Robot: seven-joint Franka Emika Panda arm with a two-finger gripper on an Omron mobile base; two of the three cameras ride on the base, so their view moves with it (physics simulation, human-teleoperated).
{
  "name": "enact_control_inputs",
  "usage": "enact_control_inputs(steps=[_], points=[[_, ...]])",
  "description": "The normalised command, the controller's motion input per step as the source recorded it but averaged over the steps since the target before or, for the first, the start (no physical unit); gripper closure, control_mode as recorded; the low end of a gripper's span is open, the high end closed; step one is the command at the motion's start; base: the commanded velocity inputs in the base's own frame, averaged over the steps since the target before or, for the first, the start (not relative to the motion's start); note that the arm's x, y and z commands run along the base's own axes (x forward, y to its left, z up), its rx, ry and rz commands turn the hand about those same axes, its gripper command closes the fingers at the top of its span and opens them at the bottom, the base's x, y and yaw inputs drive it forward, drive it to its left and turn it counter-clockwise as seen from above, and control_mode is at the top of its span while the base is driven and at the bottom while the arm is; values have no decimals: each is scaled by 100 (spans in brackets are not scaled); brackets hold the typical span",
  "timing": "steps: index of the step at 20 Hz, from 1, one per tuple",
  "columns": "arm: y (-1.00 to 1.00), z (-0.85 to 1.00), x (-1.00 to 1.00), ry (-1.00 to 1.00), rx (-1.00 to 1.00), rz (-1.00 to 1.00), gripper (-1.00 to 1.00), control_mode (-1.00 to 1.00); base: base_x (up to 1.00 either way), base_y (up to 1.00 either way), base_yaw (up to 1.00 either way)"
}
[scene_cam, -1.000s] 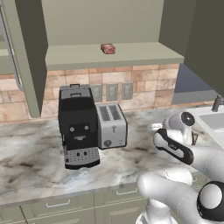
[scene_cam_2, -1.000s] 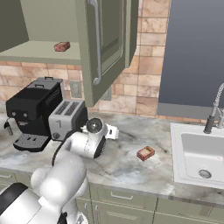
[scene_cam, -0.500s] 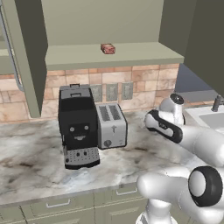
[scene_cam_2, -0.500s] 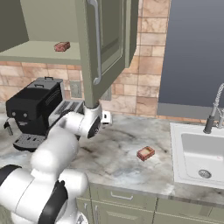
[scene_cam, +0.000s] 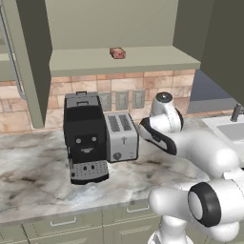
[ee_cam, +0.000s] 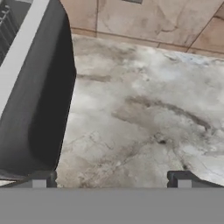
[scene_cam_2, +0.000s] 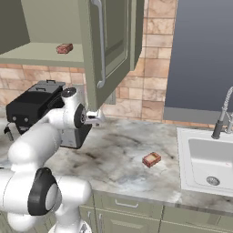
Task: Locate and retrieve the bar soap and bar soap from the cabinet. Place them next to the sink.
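one bar soap lies near the sink; my gripper, spread and empty, faces counter, shelf soap waiting

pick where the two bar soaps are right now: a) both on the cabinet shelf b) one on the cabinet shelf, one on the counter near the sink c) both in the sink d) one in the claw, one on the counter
b: one bar soap lies on the open cabinet shelf, the other bar soap on the marble counter left of the sink; the claw is open with nothing between its tips.

Reddish-brown bar soap, olive-green cabinet
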Motion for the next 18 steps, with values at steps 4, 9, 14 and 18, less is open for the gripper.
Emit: enact_control_inputs(steps=[4, 9, 14, 18], points=[[41, 46, 0, 1, -2, -16, -100, -100, 0, 0, 0], [37, 53, 0, 0, 0, -14, -100, -100, 0, 0, 0], [29, 53, 0, -15, 7, -6, -100, -100, 0, 0, 0], [12, 57, 0, -22, 7, 6, -100, -100, 0, 0, 0]])
